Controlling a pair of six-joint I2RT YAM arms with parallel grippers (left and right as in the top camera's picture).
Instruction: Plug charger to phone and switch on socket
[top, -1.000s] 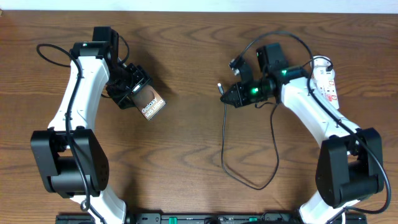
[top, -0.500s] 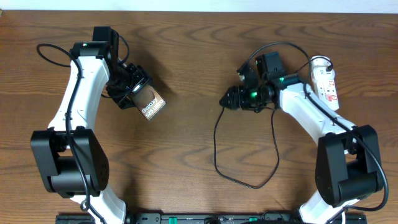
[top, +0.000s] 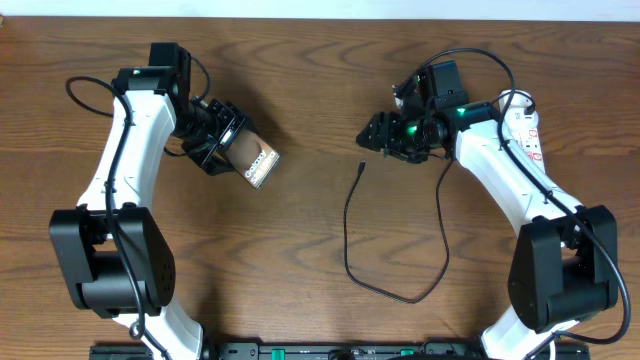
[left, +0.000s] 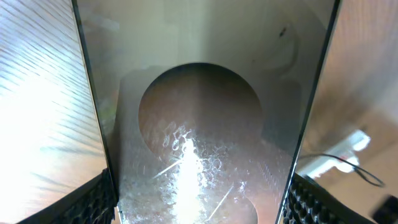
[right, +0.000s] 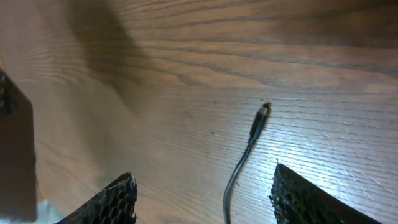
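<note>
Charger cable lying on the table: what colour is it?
Black. The charger cable shows best in the overhead view.

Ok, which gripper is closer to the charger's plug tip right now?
Right. The right gripper hangs open just beyond the plug tip; the left gripper, clamping the phone, is far across the table.

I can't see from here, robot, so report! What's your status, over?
Left claw shut on phone. Right claw open, empty. Charger loose on table, unplugged. Nothing in the way.
</note>
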